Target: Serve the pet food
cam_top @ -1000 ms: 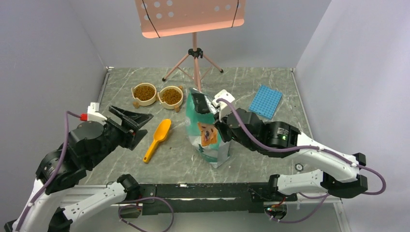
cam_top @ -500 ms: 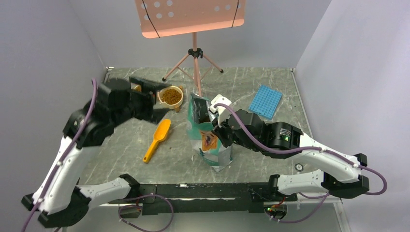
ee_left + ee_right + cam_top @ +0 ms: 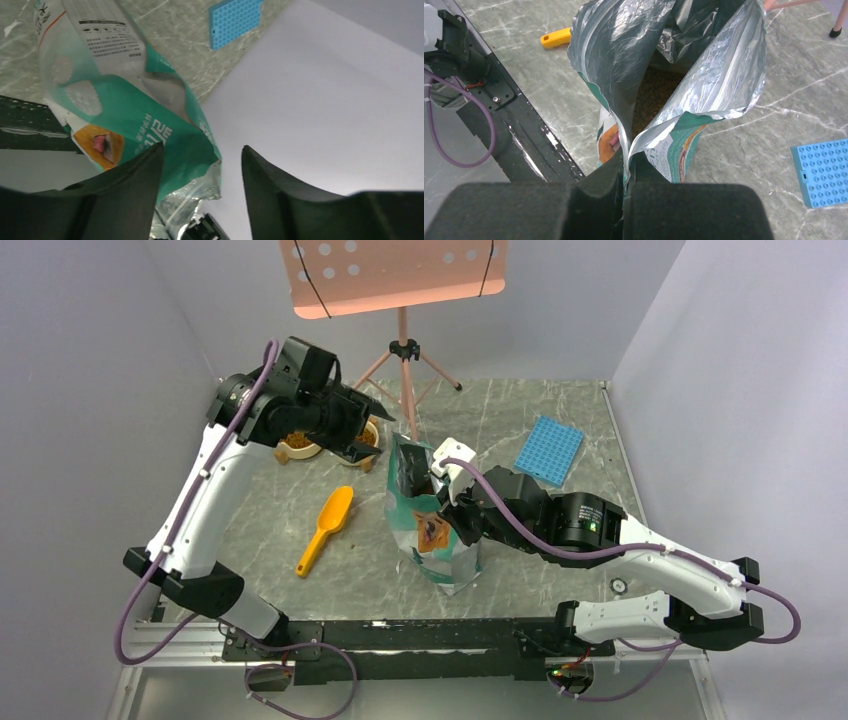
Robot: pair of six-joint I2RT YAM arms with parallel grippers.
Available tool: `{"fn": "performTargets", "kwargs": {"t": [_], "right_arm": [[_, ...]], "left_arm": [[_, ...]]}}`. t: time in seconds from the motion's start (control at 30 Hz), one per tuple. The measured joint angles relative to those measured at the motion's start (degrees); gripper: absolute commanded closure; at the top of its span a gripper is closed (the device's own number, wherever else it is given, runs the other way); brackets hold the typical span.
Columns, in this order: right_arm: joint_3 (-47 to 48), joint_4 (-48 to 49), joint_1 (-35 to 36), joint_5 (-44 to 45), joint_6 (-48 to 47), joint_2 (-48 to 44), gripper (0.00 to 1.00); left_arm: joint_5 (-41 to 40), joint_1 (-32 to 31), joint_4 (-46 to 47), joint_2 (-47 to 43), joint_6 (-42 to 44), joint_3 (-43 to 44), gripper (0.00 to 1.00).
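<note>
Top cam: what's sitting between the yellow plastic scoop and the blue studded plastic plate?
The open teal-green foil bag stands between the yellow scoop and the blue plate, its rim pinched by the right gripper. The top view shows it.

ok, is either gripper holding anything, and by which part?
Right gripper pinches the teal bag at the rim of its open mouth. Left gripper is open, empty.

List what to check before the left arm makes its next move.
1. Grip of right end effector on pet food bag rim: ok, shut on it.
2. Bag upright, mouth open: ok.
3. kibble visible inside the bag: ok.
4. left end effector open and empty: ok.
5. yellow scoop picked up: not ok, it lies on the table.
6. Fill of the bowls: kibble visible in both, though the left arm partly covers them.
</note>
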Motion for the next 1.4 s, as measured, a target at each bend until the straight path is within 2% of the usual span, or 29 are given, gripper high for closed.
{"fn": "performTargets", "kwargs": {"t": [0.27, 0.47, 0.6, 0.63, 0.67, 0.7, 0.83, 1.0, 1.23, 1.27, 1.33, 1.37, 1.4], "right_arm": [[0.09, -0.28, 0.0, -0.02, -0.37, 0.0, 1.0], [0.52, -1.36, 0.0, -0.07, -1.01, 0.04, 1.0], [0.66, -1.49, 0.0, -0.04, -1.38, 0.22, 1.0], [0.66, -1.49, 0.0, -0.04, -1.42, 0.24, 1.0], [0.74, -1.51, 0.0, -0.04, -1.44, 0.33, 1.0], [0.79, -1.53, 0.0, -0.04, -1.49, 0.37, 1.0], [1.03, -2.01, 0.0, 0.57, -1.64, 0.44, 1.0], [0.85, -3.89, 0.17, 2.91, -1.86, -1.49, 1.0], [-0.76, -4.66, 0.35, 0.92, -2.99, -5.18, 1.0], [-0.74, -4.74, 0.42, 0.7, -2.97, -5.22, 0.88], [-0.22, -5.01, 0.44, 0.48, -3.1, -4.66, 0.55], [0.48, -5.2, 0.46, 0.52, -3.21, -4.02, 0.44], [1.7, -5.42, 0.44, 0.81, -3.61, -3.17, 0.4]], "left_arm": [[1.09, -2.93, -1.95, 1.27, 2.23, 0.0, 0.48], [1.01, -5.57, -0.9, 2.01, 2.25, 0.0, 0.64], [0.87, -6.1, 0.44, 2.29, 2.4, -0.7, 0.78], [0.83, -6.14, 0.66, 2.29, 2.47, -0.94, 0.86], [0.66, -6.14, 0.76, 2.29, 2.45, -1.09, 0.98], [0.37, -6.12, 0.85, 2.29, 2.34, -1.2, 1.0], [-0.55, -5.29, 2.27, 0.9, 2.23, -3.74, 1.0], [0.48, -0.61, 1.29, -4.37, 1.88, -8.85, 1.0], [8.92, 1.88, -0.24, -10.49, -0.83, -14.62, 1.0], [9.49, 2.05, 0.09, -10.95, -1.53, -15.3, 1.0], [9.88, 2.38, 0.83, -11.82, -3.23, -16.48, 1.0], [9.77, 2.58, 0.92, -12.35, -4.13, -17.11, 1.0], [9.7, 2.73, 0.9, -12.83, -5.03, -17.66, 1.0]]}}
